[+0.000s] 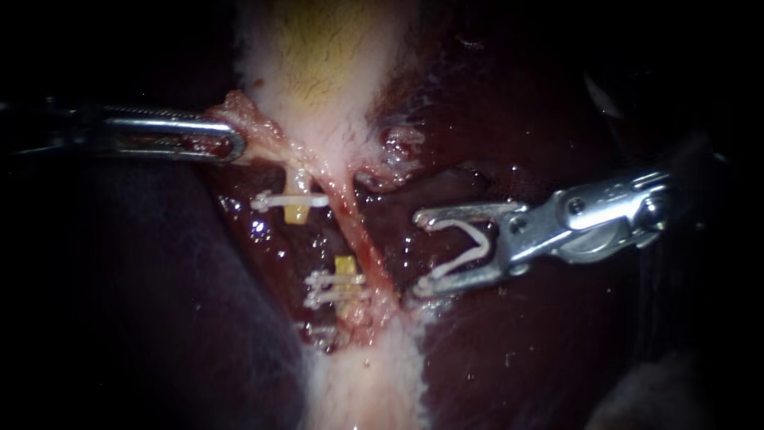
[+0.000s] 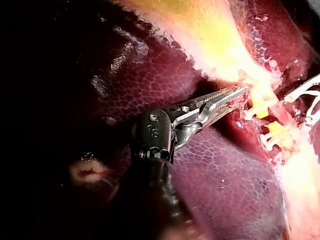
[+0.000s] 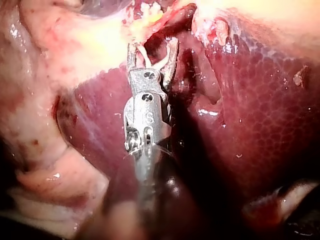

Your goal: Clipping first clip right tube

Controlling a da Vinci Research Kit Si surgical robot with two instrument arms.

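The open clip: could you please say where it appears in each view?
Endoscope view: open clip between the right instrument's jaws, right of the right tube.
Left wrist view: ahead of the left instrument, past the clipped tube, at.
Right wrist view: between its own jaws.
Landmark: the right instrument's jaws.

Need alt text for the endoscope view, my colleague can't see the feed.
The right instrument holds an open clip in its jaws just beside the right tube, not yet around it. The left instrument grips tissue by the gallbladder; the cut left tube carries white clips on both stumps.
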